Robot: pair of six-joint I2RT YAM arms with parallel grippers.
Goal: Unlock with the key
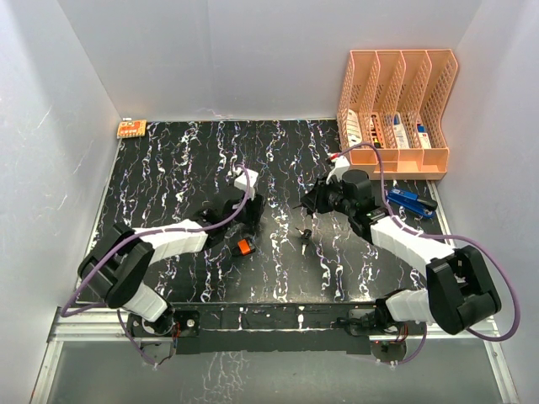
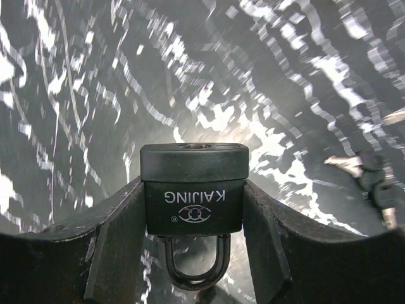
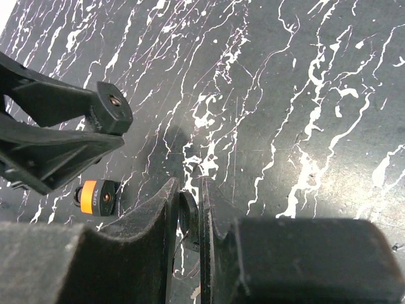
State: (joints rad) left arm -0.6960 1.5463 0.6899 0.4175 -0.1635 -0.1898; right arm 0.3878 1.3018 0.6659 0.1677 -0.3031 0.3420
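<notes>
Your left gripper (image 2: 193,193) clamps the black metal padlock (image 2: 193,166) by its body, shackle toward the wrist, over the black white-veined marble tabletop (image 1: 168,168), while your right gripper (image 3: 188,190) pinches a dark-headed key (image 3: 188,218) between nearly closed fingers.

The black rectangular metal padlock (image 2: 193,202), stamped KAIJING, is clamped by its sides in the left gripper (image 2: 193,185) over the middle of the worktop. Its steel shackle is closed and points back toward the wrist, and its keyhole end faces away. The dark round-headed key (image 3: 188,218) is pinched flat by its head in the right gripper (image 3: 188,185), near the padlock.
</notes>
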